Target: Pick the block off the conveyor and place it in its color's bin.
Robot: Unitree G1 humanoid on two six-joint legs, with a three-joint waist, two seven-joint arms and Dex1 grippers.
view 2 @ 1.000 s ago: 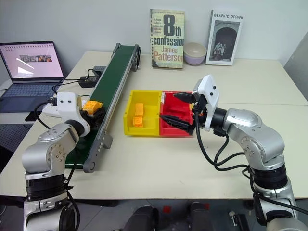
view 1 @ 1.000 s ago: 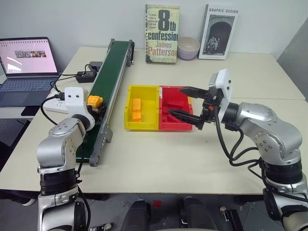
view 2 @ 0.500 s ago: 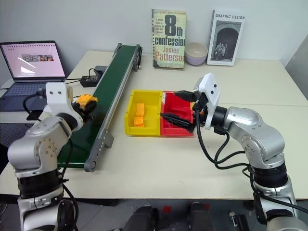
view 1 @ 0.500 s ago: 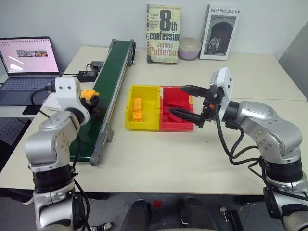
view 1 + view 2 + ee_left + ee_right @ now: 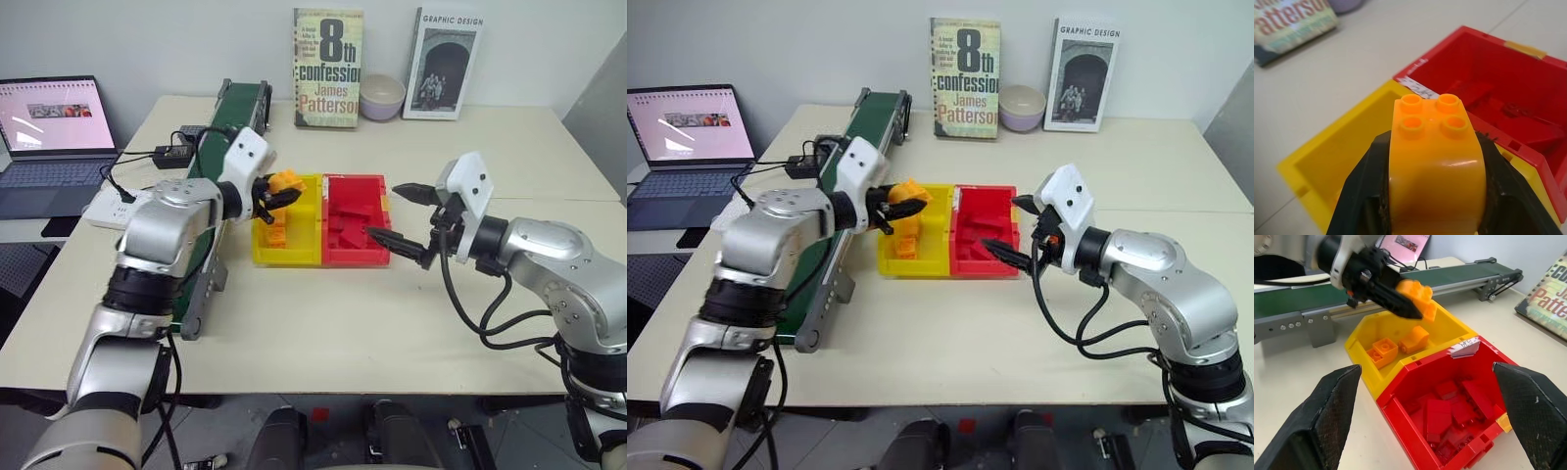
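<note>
Now the left end effector (image 5: 277,191) is clenched on the block (image 5: 286,181), suspended over the bin (image 5: 265,245), whose floor lies at 6 o'clock beneath it. Meanwhile the right end effector (image 5: 404,215) hangs spread and empty, at 3 o'clock beside the red bin (image 5: 358,257).

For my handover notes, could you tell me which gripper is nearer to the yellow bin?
Left. The left gripper, shut on the block, hangs over the yellow bin. The right gripper is open beside the red bin, on its right side.
</note>
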